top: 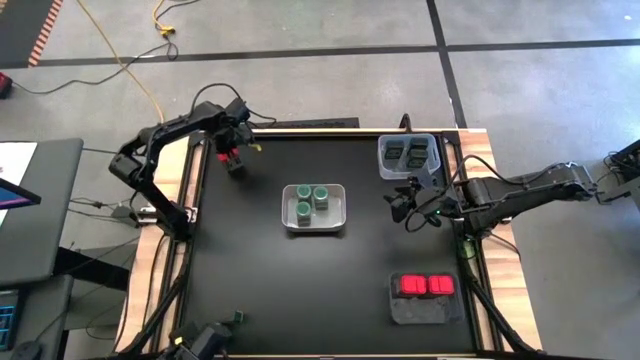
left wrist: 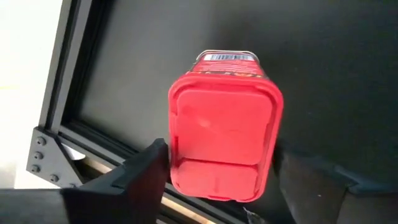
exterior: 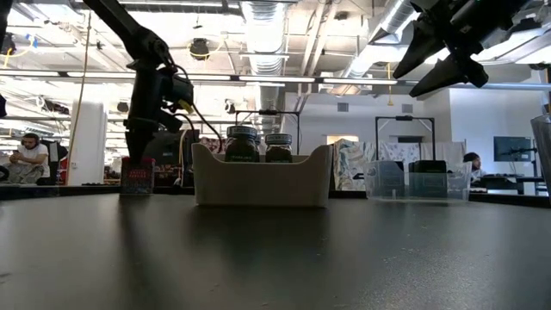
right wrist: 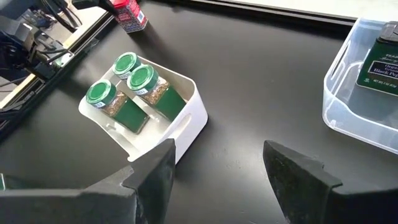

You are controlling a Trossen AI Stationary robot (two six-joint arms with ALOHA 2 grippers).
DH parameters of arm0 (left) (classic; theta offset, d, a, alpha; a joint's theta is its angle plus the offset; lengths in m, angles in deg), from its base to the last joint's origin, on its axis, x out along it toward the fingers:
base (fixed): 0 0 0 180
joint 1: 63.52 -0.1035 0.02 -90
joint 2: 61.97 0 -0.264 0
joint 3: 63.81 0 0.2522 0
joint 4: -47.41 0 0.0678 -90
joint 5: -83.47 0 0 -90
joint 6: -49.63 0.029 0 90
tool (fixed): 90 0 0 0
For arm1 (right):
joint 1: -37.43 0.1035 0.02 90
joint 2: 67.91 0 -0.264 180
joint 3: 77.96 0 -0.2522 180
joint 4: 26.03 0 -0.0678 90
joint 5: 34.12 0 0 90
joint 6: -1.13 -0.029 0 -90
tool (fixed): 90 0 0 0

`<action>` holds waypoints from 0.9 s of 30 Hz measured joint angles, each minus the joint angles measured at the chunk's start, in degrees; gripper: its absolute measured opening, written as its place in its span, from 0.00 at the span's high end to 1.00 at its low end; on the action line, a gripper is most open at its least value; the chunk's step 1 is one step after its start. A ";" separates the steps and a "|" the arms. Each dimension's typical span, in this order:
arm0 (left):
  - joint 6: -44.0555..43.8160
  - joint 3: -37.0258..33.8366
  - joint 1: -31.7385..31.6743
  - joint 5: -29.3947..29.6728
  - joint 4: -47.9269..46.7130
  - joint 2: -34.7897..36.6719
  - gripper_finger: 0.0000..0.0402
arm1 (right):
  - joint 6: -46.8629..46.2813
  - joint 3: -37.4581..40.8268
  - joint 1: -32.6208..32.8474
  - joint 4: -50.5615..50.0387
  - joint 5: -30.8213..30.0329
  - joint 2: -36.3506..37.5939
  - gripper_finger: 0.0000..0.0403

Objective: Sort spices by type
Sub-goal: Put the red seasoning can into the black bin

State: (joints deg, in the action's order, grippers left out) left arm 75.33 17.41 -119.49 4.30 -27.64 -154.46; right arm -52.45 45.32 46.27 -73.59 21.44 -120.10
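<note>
A red rectangular spice box (top: 237, 163) (exterior: 138, 176) stands upright on its base near the table's far left corner. My left gripper (top: 233, 152) (left wrist: 221, 165) is open above it, one finger on either side of its red lid (left wrist: 224, 130), without plain contact. Three green-lidded jars (top: 312, 200) (right wrist: 127, 81) sit in a white tray (top: 340, 222) at mid-table. Dark tins (top: 405, 152) (right wrist: 379, 62) sit in a clear tray (top: 383, 150) at the far right. Two red boxes (top: 427, 286) lie in a grey tray (top: 425, 310) near right. My right gripper (top: 405, 207) (right wrist: 217, 155) hovers open, raised, between the white and clear trays.
The black table top has a raised frame edge (left wrist: 68, 124) just beyond the red box. Bare table lies between the trays and across the near left. Beyond the table, the low view shows a room with people seated far off (exterior: 30, 155).
</note>
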 joint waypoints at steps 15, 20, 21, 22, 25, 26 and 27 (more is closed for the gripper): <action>-7.90 -0.04 2.50 0.55 -2.99 0.70 0.48 | 0.07 -0.01 0.00 -0.59 -0.01 0.00 0.33; -14.77 -0.03 7.44 2.28 -2.76 5.73 0.48 | 0.09 -0.02 0.04 -1.75 0.00 0.00 0.33; -16.62 -0.02 8.64 2.42 -3.10 7.21 0.47 | 0.09 -0.02 0.04 -2.57 0.02 0.00 0.33; -18.42 -0.04 9.94 2.46 -3.77 8.80 0.47 | 0.07 -0.02 0.06 -3.46 0.11 0.00 0.33; -25.85 0.39 15.23 2.32 -6.18 13.65 0.47 | 0.11 -0.04 0.17 -7.07 0.62 0.01 0.33; -29.01 0.76 17.52 2.23 -7.16 15.04 0.47 | 0.11 -0.04 0.17 -8.65 0.70 0.00 0.33; -32.16 1.44 20.02 2.14 -7.98 16.22 0.47 | 0.09 -0.04 0.17 -10.48 0.85 0.00 0.33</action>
State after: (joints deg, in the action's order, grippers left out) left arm 43.18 18.85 -99.47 6.44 -35.63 -138.24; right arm -52.36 45.27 46.45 -84.08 22.29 -120.09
